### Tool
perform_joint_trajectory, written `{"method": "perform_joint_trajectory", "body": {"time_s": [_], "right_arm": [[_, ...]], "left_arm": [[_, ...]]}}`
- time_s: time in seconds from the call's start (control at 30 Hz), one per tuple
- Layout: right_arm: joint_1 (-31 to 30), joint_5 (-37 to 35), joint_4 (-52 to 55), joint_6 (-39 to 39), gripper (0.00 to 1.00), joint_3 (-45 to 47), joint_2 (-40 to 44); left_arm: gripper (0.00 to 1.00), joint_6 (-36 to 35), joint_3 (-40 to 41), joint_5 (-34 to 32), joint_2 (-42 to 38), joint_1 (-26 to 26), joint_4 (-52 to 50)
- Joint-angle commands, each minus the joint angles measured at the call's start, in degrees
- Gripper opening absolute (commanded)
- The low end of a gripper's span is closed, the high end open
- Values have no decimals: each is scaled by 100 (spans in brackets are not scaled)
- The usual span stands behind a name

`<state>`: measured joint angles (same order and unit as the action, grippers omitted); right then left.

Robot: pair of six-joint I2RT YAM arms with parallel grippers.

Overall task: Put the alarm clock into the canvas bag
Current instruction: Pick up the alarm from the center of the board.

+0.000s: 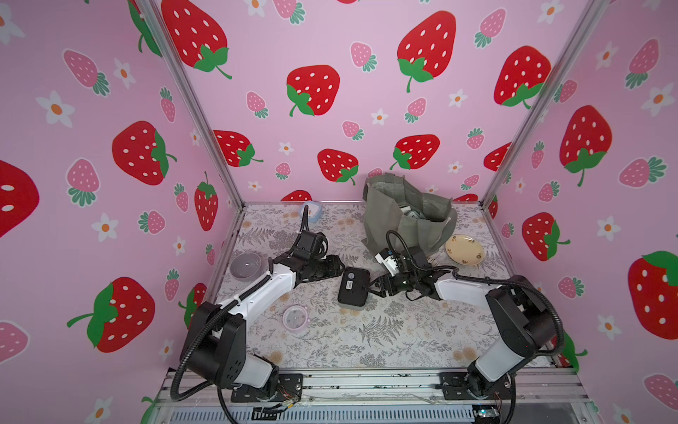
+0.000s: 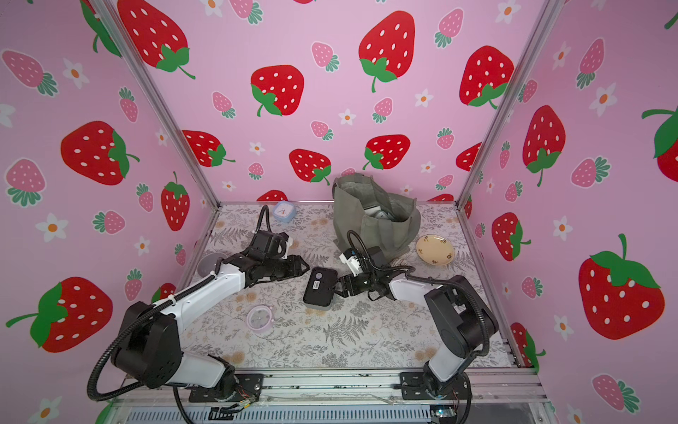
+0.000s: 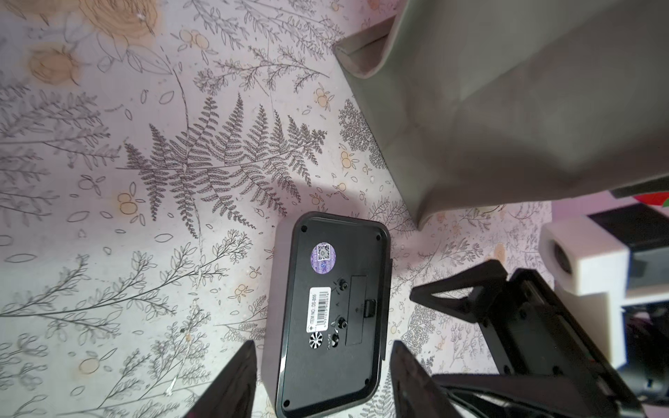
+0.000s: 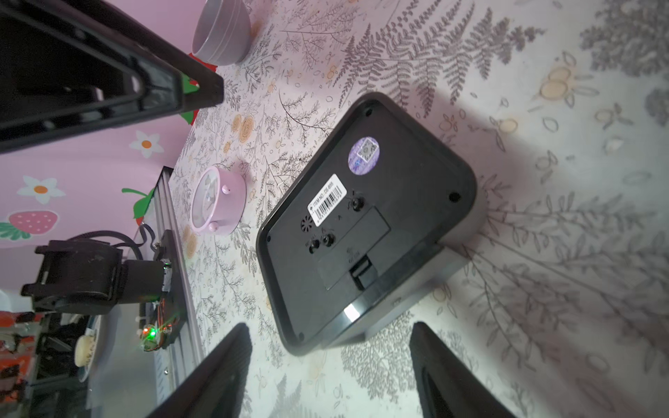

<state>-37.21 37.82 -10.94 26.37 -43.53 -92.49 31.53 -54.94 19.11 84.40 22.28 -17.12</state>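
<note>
Because it lies face down on the fern-printed tablecloth (image 1: 367, 337), the black alarm clock (image 1: 353, 290) shows only its back. That is a flat, matt plastic panel with rounded corners, screw holes, small setting knobs, a battery hatch, a white barcode label and a round purple sticker. It sits mid-table between the two arms, just in front of the canvas bag (image 1: 396, 216) and not yet in it.

By the look of it, the clock should handle as a rigid, fairly light box, hard-shelled and a little slippery on its smooth grey sides. The hidden face (probably glossy, to go by the shiny strip along one edge in the right wrist view) is likely the part to spare from knocks. The best hold looks to be across the two long parallel sides, near the middle and clear of the knobs.

The left gripper (image 3: 323, 343) has its jaws apart, one finger on either side of the clock's short end. Slivers of cloth show between fingers and casing, so nothing is clasped. The right gripper (image 4: 329, 325) also stands wide and empty, with a corner of the clock just ahead of its fingertips.

The bag is soft grey-green fabric, slumped and creased, its mouth gaping upward between loop handles; such limp walls may fold in when the clock goes over the rim
</note>
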Motion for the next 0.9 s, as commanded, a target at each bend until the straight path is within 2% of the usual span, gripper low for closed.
{"method": "perform_joint_trajectory", "body": {"time_s": [0.0,0.1,0.23,0.5,0.63,0.8,0.87], "right_arm": [[-9,-341,-372,825,61,304,307],[-113,-589,-592,1281,54,465,340],[-270,-831,-936,1929,52,485,130],[-512,-1498,-1525,3075,53,498,-341],[-675,-1677,-1596,3268,51,440,-527],[-786,-1851,-1563,3364,37,352,-681],[-811,-1931,-1504,3381,35,336,-712]], "left_arm": [[61,118,132,686,189,-75,683],[59,100,187,840,354,-119,793],[55,45,313,989,434,-200,939],[54,-10,618,1074,351,-319,1256],[52,209,854,1305,487,-318,1735],[51,223,994,1461,604,-314,1982],[51,231,1032,1469,612,-313,2028]]}}
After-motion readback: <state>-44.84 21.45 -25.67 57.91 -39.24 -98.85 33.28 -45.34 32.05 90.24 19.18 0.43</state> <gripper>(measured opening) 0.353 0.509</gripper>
